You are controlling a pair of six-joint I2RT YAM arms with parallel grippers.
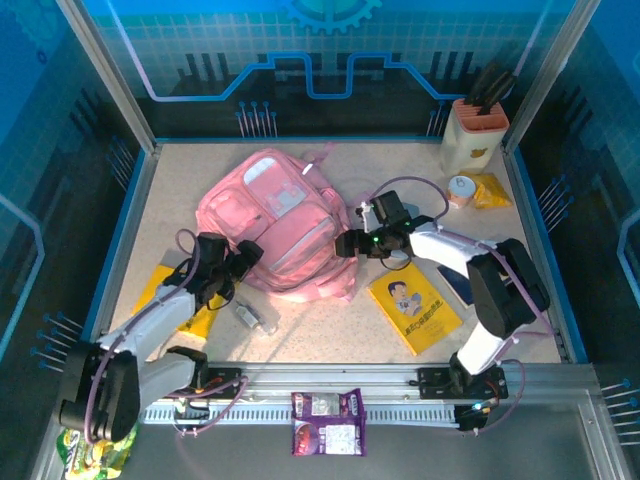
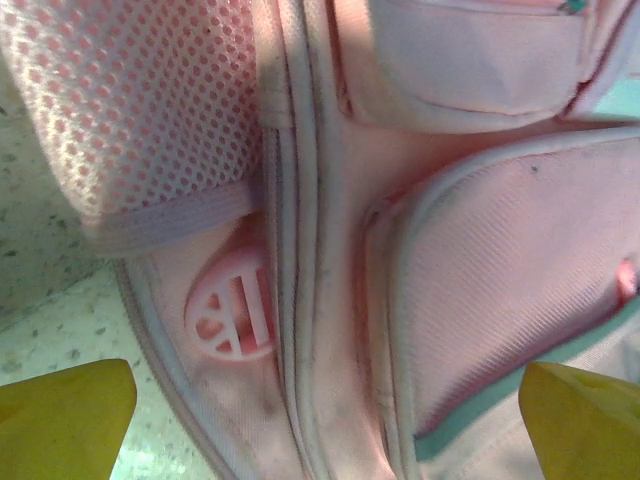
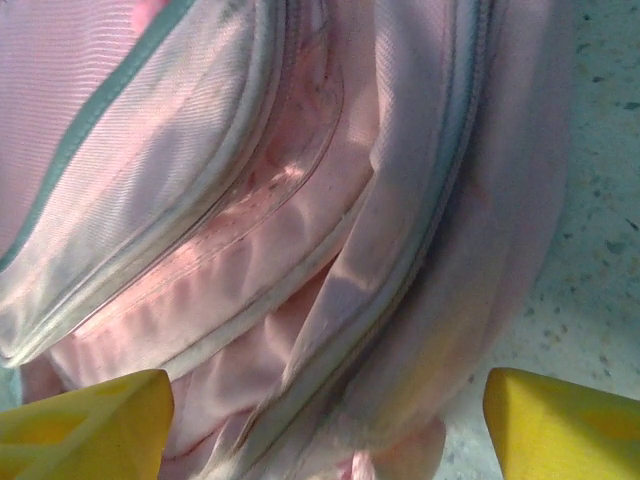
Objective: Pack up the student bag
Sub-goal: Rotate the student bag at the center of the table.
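The pink student bag (image 1: 275,220) lies flat in the middle of the table, front pockets up. My left gripper (image 1: 246,256) is at its lower left edge, open, its yellow fingertips (image 2: 62,412) wide apart over the side seam and mesh pocket (image 2: 130,110) of the bag (image 2: 330,300). My right gripper (image 1: 345,243) is at the bag's right edge, open too, with yellow fingertips (image 3: 85,420) spread over the folded zipper seam (image 3: 420,230). Neither holds anything.
A yellow booklet (image 1: 414,311) lies right of the bag, another yellow book (image 1: 198,321) under the left arm. A small clear item (image 1: 252,317) lies below the bag. A beige holder (image 1: 473,135), a small jar (image 1: 461,190) and a yellow packet (image 1: 490,190) stand at the back right. A purple packet (image 1: 327,421) rests on the front rail.
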